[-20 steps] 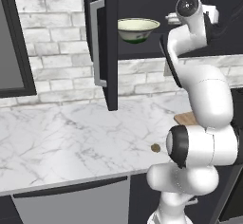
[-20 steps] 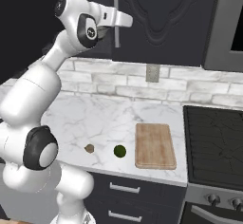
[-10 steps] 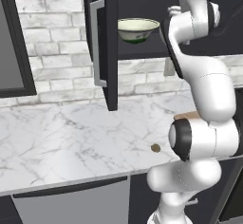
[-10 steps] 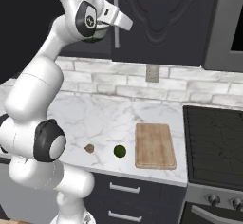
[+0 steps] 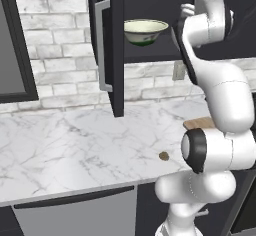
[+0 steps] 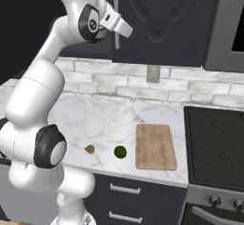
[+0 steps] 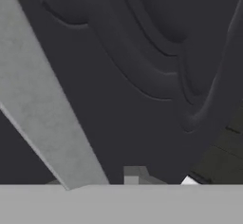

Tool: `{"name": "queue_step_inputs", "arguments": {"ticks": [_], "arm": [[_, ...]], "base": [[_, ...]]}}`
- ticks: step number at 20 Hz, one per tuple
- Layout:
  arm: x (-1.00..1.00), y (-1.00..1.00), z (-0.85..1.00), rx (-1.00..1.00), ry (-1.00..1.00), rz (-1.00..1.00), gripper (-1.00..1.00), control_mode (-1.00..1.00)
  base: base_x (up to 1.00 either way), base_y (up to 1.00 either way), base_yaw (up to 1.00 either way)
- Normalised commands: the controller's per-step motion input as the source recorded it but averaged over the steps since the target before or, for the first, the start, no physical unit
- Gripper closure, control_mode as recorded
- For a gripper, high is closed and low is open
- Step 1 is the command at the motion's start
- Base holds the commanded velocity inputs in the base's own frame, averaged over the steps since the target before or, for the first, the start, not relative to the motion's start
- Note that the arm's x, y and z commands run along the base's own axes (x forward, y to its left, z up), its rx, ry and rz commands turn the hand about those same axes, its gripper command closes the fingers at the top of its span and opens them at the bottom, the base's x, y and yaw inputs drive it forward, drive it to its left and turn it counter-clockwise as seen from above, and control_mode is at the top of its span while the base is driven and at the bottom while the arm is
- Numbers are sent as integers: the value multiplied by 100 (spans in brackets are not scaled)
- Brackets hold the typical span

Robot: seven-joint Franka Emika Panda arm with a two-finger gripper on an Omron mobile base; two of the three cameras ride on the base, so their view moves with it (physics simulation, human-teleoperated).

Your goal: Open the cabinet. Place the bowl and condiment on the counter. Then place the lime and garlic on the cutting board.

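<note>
Fingers hidden, their state impossible to tell, the gripper [image 6: 125,28] sits at a silver handle [image 6: 116,20] of the cabinet [image 6: 162,19] at upper center, as the bowl [image 5: 145,31] rests on its shelf at top center

We saw the cabinet [image 5: 112,45] with its left door open, the bowl [image 5: 145,31] upright inside; lime [image 6: 120,152] and garlic [image 6: 89,148] lay on the counter [image 6: 105,119] beside the cutting board [image 6: 155,146].

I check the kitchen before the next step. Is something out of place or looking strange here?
Nothing is spilled or damaged. The lime and the garlic lie loose on the counter beside the cutting board. The bowl sits upright in the cabinet.
</note>
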Motion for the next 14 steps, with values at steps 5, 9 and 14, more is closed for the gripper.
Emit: {"name": "queue_step_inputs", "arguments": {"ticks": [5, 9, 14], "arm": [[-2, -100, -100, 2, -12, 0, 100, -100], [0, -100, -100, 0, -1, 0, 100, -100], [-3, -100, -84, 0, 2, -3, 100, -100]], "base": [[0, 0, 0], [0, 0, 0], [0, 0, 0]]}}
